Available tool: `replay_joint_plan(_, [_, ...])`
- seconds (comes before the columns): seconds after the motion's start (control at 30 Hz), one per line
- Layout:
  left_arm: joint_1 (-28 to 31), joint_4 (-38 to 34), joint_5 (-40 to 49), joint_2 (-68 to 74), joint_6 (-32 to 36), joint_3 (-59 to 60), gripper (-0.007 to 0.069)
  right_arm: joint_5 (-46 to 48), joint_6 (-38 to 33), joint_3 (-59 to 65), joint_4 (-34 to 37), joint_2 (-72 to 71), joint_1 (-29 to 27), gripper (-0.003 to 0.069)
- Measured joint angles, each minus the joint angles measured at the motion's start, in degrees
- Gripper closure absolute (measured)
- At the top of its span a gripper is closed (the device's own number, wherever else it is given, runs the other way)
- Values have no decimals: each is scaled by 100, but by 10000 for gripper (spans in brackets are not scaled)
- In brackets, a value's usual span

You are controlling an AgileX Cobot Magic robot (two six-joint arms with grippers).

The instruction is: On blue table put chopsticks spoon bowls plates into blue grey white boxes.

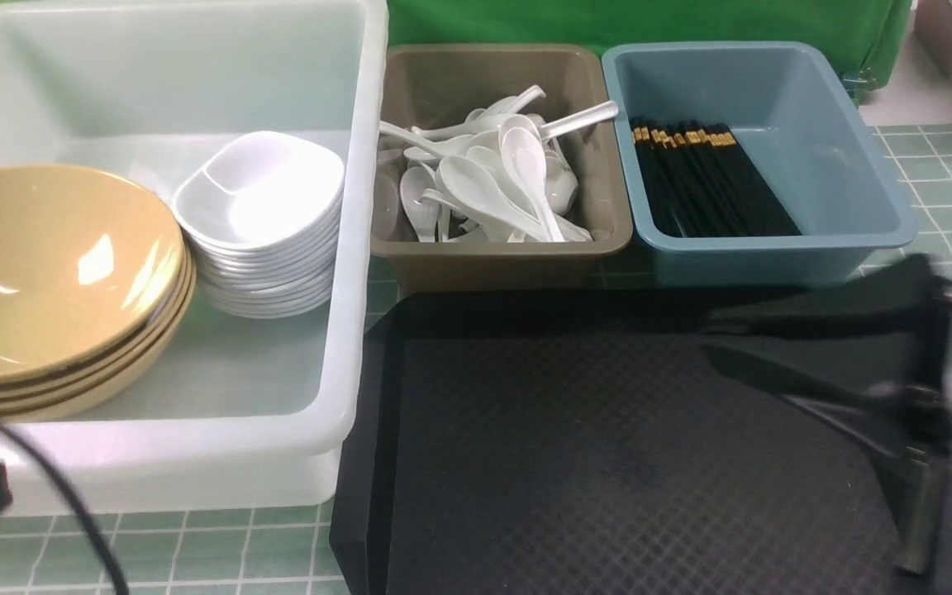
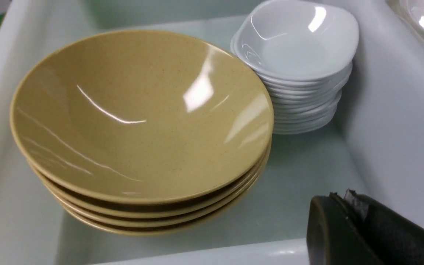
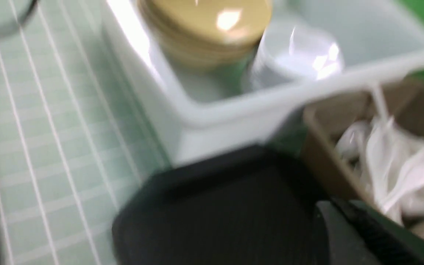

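Chopsticks [image 1: 711,182] point away, gold ends far; left pincer [image 2: 348,232] shut, right pincer [image 3: 359,235] spread: cannot tell.

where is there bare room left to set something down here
The black tray is bare. Blue box: open floor right of the chopsticks. White box: floor free in front of the white bowls, beside the yellow bowls. Crowded: the grey box, piled with spoons.

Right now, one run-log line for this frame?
white box: yellow bowls, white dishes stacked | grey box: spoons | blue box: chopsticks | black tray: bare where visible | left end effector: shut, right end effector: state unclear
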Motion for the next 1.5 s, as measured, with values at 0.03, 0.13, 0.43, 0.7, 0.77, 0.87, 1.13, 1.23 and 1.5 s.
replay_joint_plan(0.03, [0, -6, -274, -320, 0, 284, 623, -328, 45, 268, 45, -323, 0, 580])
replay_joint_plan(0.13, [0, -18, -666, -776, 6, 679, 623, -743, 77, 620, 75, -809, 0, 580])
replay_joint_plan(0.43, [0, -35, -824, -1110, 32, 1160, 623, -926, 94, 790, 86, -1107, 0, 580])
replay_joint_plan(0.7, [0, -35, -727, -1110, 32, 1482, 623, -926, 95, 790, 86, -1107, 0, 572])
replay_joint_plan(0.77, [0, -35, -602, -1110, 32, 1507, 623, -926, 100, 790, 86, -1107, 0, 570])
replay_joint_plan(0.87, [0, -35, -451, -1110, 32, 1507, 623, -926, 100, 790, 86, -1107, 0, 567])
replay_joint_plan(1.13, [0, -35, -326, -1110, 32, 1507, 623, -1119, 100, 940, 86, -1129, -14, 571])
replay_joint_plan(1.23, [0, -37, -304, -1110, 32, 1507, 623, -1903, 310, 1505, 86, -1351, -303, 620])
replay_joint_plan(1.5, [0, -37, -300, -1110, 32, 1507, 623, -3535, 1445, 3649, 86, -2650, -2188, 624])
